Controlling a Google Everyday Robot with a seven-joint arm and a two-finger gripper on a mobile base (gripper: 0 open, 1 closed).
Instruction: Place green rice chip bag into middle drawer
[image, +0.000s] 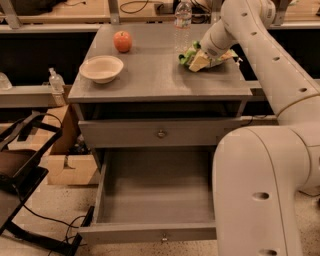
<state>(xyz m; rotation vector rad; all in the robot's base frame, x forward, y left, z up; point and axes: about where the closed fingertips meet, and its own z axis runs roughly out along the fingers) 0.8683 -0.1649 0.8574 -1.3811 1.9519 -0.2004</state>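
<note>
The white arm (272, 65) rises from its bulky lower housing (255, 195) at the right foreground, climbs past the cabinet's right side, bends at an elbow near the top edge and slopes down leftward onto the back right part of the grey cabinet top (150, 80). At its end the gripper (200, 61) is tilted down and to the left, with its yellowish tip pressed onto the green rice chip bag (186, 53). The bag lies crumpled on the tabletop beneath and around the tip, green showing on both sides of the wrist; whether the pincer is clamped on it or merely resting there cannot be told. A clear water bottle (182, 20) stands just behind the bag. Further left a red apple (122, 41) sits near the back edge, and a cream bowl (101, 68) stands upright nearer the front left corner, well apart from the bag. Below the top, the upper knobbed drawer (160, 133) is closed. The middle drawer (150, 233) beneath it is pulled fully out toward the camera, its grey interior exposed, its right end hidden behind the robot's housing.
</note>
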